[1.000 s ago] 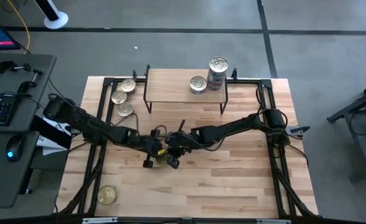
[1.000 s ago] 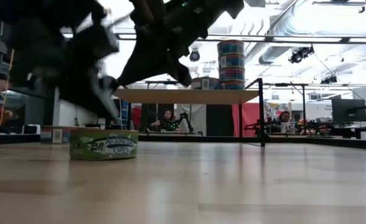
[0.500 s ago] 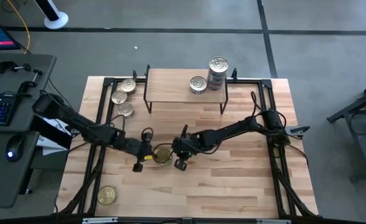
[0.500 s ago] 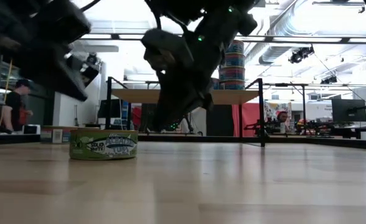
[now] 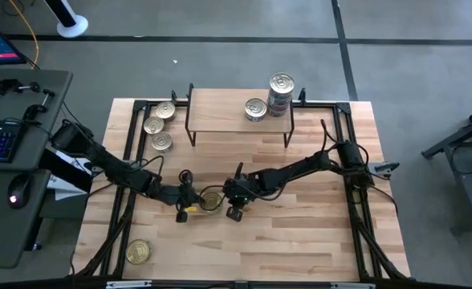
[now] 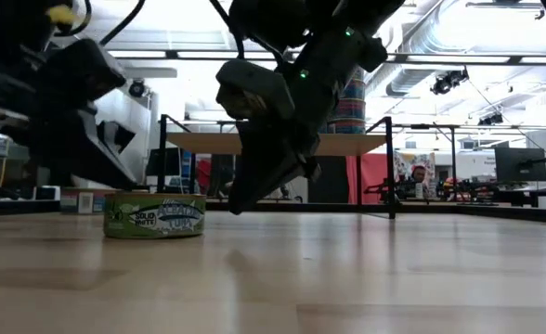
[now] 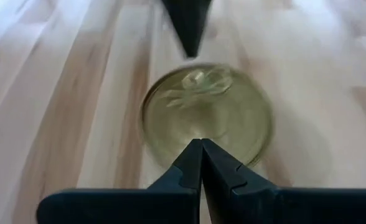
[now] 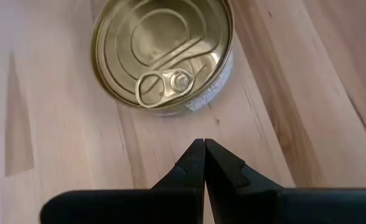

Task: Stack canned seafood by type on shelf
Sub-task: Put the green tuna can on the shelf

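1. The flat round gold-lidded metal tin (image 5: pixel 210 201) lies mid-desk between both closed, empty hands, left hand (image 5: pixel 185 210) and right hand (image 5: pixel 234 210)
2. Rigid, smooth, probably slippery; best pinched across its low side wall

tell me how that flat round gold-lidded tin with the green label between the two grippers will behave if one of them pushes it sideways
The flat round gold-lidded tin sits low and wide on its base, so it will probably slide, not tip or roll. Its metal wall looks rigid, so it should not dent. On the smooth wooden tabletop it may skid away from the shut right gripper.
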